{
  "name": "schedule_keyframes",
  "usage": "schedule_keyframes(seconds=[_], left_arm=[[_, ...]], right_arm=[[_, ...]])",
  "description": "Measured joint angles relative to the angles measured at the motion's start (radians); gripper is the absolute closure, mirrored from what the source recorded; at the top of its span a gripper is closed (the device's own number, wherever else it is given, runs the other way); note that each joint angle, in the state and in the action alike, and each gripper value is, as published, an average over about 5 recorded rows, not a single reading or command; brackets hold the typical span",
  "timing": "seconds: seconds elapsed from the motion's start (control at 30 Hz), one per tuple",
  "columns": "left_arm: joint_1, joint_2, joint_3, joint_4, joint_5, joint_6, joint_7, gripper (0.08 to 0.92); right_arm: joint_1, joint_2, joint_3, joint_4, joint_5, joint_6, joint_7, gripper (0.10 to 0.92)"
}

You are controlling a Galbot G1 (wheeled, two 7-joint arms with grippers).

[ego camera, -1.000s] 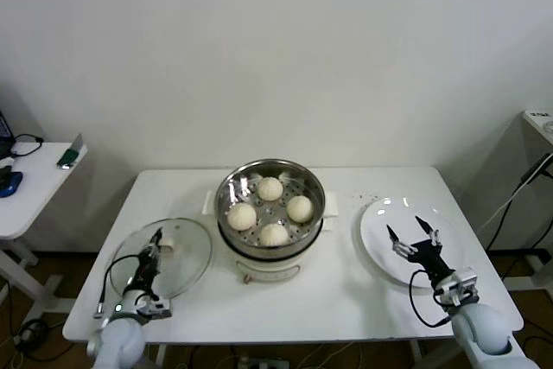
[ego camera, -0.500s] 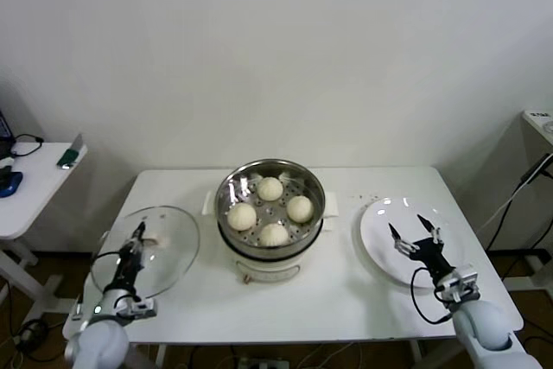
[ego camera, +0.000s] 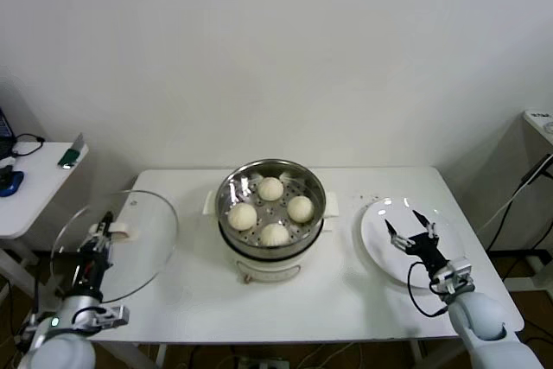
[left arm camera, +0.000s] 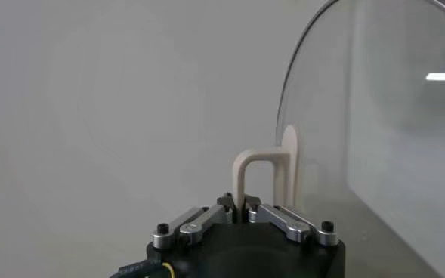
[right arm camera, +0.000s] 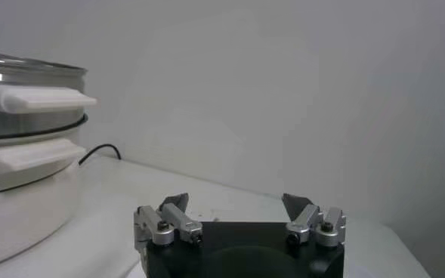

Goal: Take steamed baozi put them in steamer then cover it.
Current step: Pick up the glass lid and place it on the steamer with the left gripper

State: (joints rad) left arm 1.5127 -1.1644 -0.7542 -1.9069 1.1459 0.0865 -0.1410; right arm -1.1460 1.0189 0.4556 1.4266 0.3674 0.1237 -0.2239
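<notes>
The steamer point(ego camera: 270, 181) stands mid-table on its white cooker base, and several cream baozi point(ego camera: 243, 216) lie on its perforated floor. The cover point(ego camera: 138, 252), a clear glass lid, hangs tilted above the table's left end, clear of the pot. My left gripper point(ego camera: 105, 231) is shut on its white handle point(ego camera: 122, 232). In the left wrist view the jaws point(left arm camera: 241, 205) pinch one leg of that handle point(left arm camera: 264, 162), with the glass point(left arm camera: 373, 136) beyond. My right gripper point(ego camera: 410, 232) hovers open over the white plate point(ego camera: 380, 252), holding nothing; its wrist view shows spread fingers point(right arm camera: 237, 202) and the steamer's side point(right arm camera: 18, 83).
The white table point(ego camera: 346, 300) carries the pot and the plate. A small side table point(ego camera: 30, 192) with a few items stands off to the left. A cable runs down at the far right point(ego camera: 518, 196). A white wall lies behind.
The left gripper has lifted the cover off the table, carried it leftward and tilted it more upright. The right gripper has barely moved.
</notes>
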Motion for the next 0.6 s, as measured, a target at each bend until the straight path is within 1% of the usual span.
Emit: schedule_keyframes(seconds=[0.13,0.27,0.47,0.6], left_arm=[[0.014,0.043,0.015,-0.083,-0.044,0.051,0.004,0.852],[0.001,0.103,0.071,-0.153,-0.082,0.125,0.01,0.852],[-0.077,0.199,0.221,-0.205,-0.122,0.265,0.04,0.852],[-0.157,0.228,0.344,-0.214,-0.117,0.361,0.073,0.852]], right_arm=[[0.016,-0.002,-0.015,-0.013,-0.004,-0.001,0.0,0.203],[0.032,0.001,-0.031,-0.024,-0.01,-0.004,0.002,0.203],[0.062,0.007,-0.06,-0.037,-0.021,-0.008,0.006,0.203],[0.08,0.013,-0.075,-0.049,-0.029,-0.008,0.007,0.203]])
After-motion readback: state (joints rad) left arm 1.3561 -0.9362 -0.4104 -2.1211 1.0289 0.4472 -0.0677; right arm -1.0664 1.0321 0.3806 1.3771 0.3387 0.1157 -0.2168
